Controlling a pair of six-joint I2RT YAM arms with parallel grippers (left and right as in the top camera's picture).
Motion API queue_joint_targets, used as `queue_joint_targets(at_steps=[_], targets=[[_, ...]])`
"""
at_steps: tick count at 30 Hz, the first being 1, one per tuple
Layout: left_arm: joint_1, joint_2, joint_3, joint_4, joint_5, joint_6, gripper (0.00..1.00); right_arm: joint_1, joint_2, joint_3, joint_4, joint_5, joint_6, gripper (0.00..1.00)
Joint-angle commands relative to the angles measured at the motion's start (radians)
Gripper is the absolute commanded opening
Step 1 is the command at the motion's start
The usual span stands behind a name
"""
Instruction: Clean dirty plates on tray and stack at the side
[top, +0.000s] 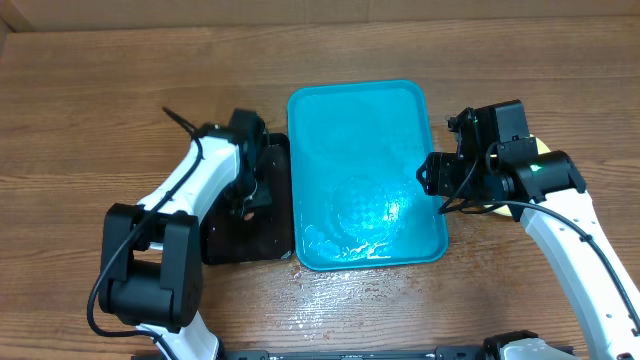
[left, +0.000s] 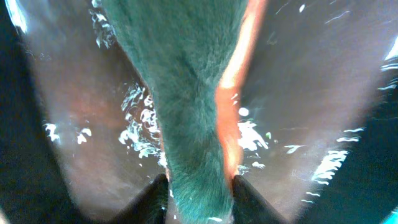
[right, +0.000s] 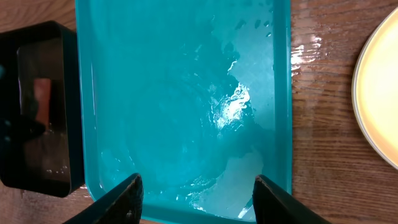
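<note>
Two arms are over a wooden surface. The blue tray sits mid-surface, long side running near to far. It's wet, w/ a film of water and pale foamy streaks gathered toward the near end. Right up against its left side is a smaller black tray, also wet inside.

The left end effector is down over the black tray. Its fingers are closed part-way on a sponge, green fuzzy face w/ an orange side, pinched btwn both pads. The sponge points down at the shiny black floor; can't tell if it touches.

The right end effector hovers at the right rim of the blue tray, approx. halfway along. Its fingers are spread wide w/ nothing btwn them, and its wrist view looks straight down onto the water in the tray.

One pale yellow plate lies on the surface to the right of the blue tray, off it and apart from its rim. From above it's mostly hidden under the right arm. Can't tell if other plates lie beneath it.
</note>
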Motion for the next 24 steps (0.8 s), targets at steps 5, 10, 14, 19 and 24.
queue_joint_targets(at_steps=[5,10,14,19,24], targets=[[-0.005,0.01,0.105,0.03,-0.033,0.061,0.64,0.002,-0.004,0.015,0.003,0.006,-0.003,0.58],[-0.006,0.026,0.061,0.109,-0.047,0.061,0.62,0.002,-0.004,0.015,0.003,0.006,-0.003,0.58],[-0.006,0.059,0.006,0.156,-0.047,0.061,0.56,0.002,-0.004,0.015,0.002,0.006,-0.003,0.58],[-0.006,0.137,-0.023,0.172,-0.035,0.057,0.11,0.002,-0.004,0.015,0.002,0.006,-0.003,0.58],[-0.006,0.14,-0.011,0.168,0.061,0.058,0.04,0.002,-0.004,0.015,0.002,0.002,-0.003,0.58]])
